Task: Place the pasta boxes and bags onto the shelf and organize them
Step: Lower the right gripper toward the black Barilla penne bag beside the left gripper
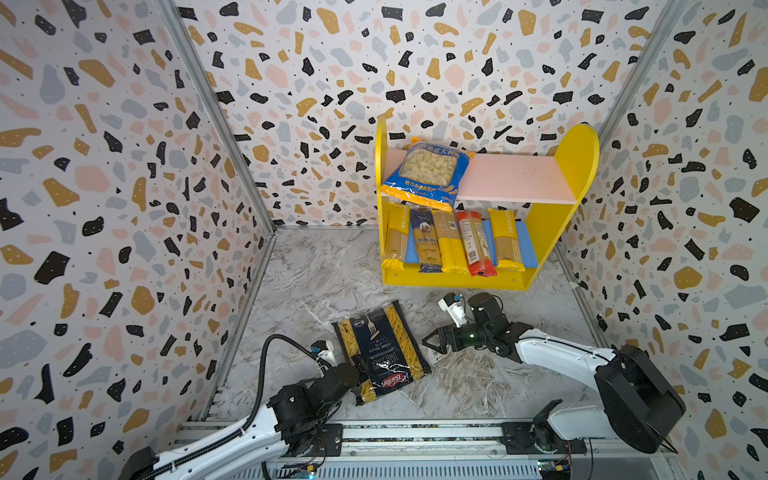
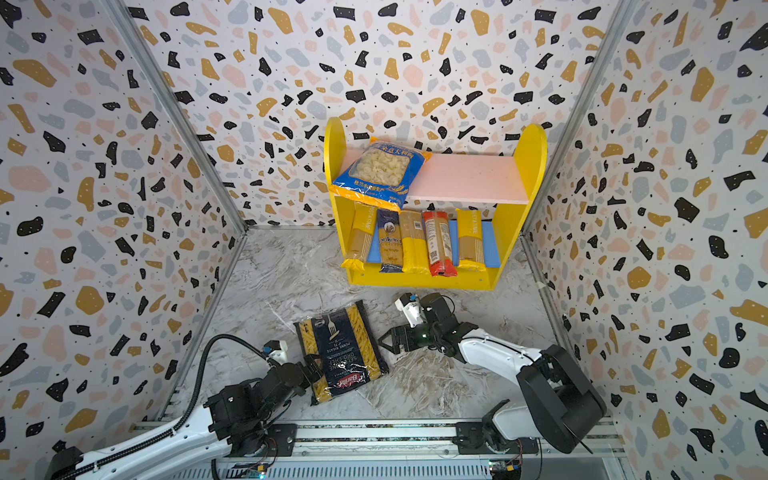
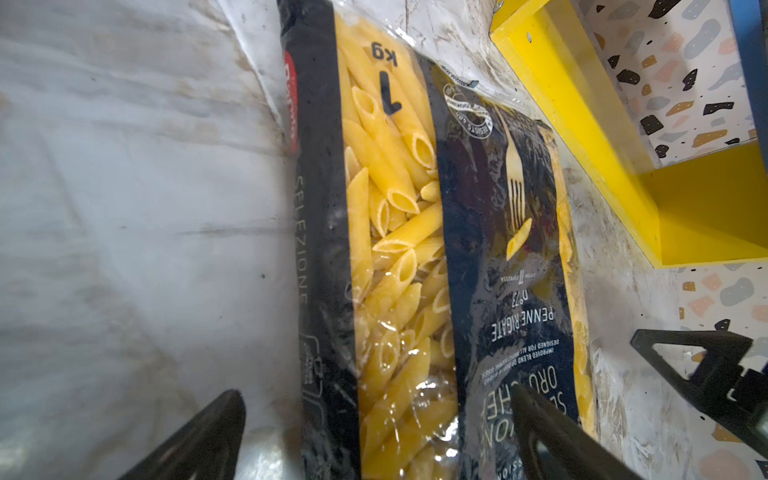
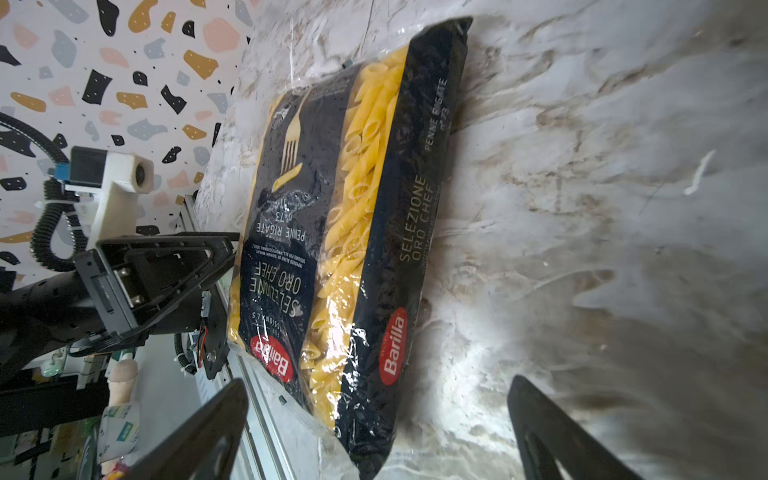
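Note:
The dark navy Barilla bag [image 1: 380,353] [image 2: 340,353] lies flat on the marble table in front of the shelf [image 1: 577,158] [image 2: 532,145]. My left gripper [image 1: 358,380] [image 2: 312,376] is open at the bag's near left end. In the left wrist view the bag [image 3: 399,249] runs between the two spread fingers [image 3: 199,436]. My right gripper [image 1: 430,345] [image 2: 384,343] is open just right of the bag, and the bag lies short of its spread jaws. A blue-orange orecchiette bag [image 1: 426,172] [image 2: 380,170] lies on the pink upper board. Several long spaghetti packs [image 1: 451,245] [image 2: 415,245] rest on the blue lower board.
Patterned walls close in the table on three sides. A metal rail [image 1: 415,432] runs along the front edge, carrying both arm bases. The shelf stands at the back right against the wall. The right half of the pink board [image 1: 515,178] is bare.

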Robot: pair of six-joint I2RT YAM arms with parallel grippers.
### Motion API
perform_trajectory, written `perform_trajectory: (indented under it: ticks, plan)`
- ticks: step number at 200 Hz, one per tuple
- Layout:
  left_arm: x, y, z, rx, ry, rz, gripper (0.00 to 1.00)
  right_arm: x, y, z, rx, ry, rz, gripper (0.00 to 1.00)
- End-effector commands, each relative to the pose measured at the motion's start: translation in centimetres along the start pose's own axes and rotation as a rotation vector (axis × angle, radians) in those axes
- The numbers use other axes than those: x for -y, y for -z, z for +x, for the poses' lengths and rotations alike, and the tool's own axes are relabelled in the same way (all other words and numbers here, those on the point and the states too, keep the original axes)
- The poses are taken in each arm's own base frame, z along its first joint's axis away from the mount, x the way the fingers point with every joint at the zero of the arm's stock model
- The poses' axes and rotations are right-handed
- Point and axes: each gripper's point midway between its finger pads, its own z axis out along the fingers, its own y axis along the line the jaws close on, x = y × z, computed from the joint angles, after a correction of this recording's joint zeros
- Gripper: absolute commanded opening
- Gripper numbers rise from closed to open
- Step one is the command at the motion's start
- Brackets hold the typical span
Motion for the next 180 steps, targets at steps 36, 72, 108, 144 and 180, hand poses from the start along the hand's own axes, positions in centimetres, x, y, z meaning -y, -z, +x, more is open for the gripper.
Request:
perform_trajectory:
  ticks: [36, 72, 108, 144, 180]
  plan:
    - [1.0, -1.0, 0.6, -0.015, -0.051, 0.024, 1.00, -0.8, -3.0, -0.2, -0.046, 0.009, -0.072, 0.78]
    - [1.4, -1.6, 1.0, -0.034, -0.065, 0.044, 1.00, -0.5, -4.3, 0.0, -0.077, -0.013, -0.099, 0.79]
    - [1.6, -1.9, 1.1, -0.041, -0.033, 0.099, 1.00, -0.7, -5.6, 0.1, -0.111, -0.031, -0.148, 0.79]
    - [1.4, -2.2, 1.1, -0.042, -0.022, 0.120, 1.00, -1.1, -7.2, 0.9, -0.160, -0.054, -0.196, 0.72]
    - [1.8, -2.5, 1.1, -0.053, -0.030, 0.146, 1.00, -2.1, -8.5, 1.6, -0.188, -0.057, -0.235, 0.64]
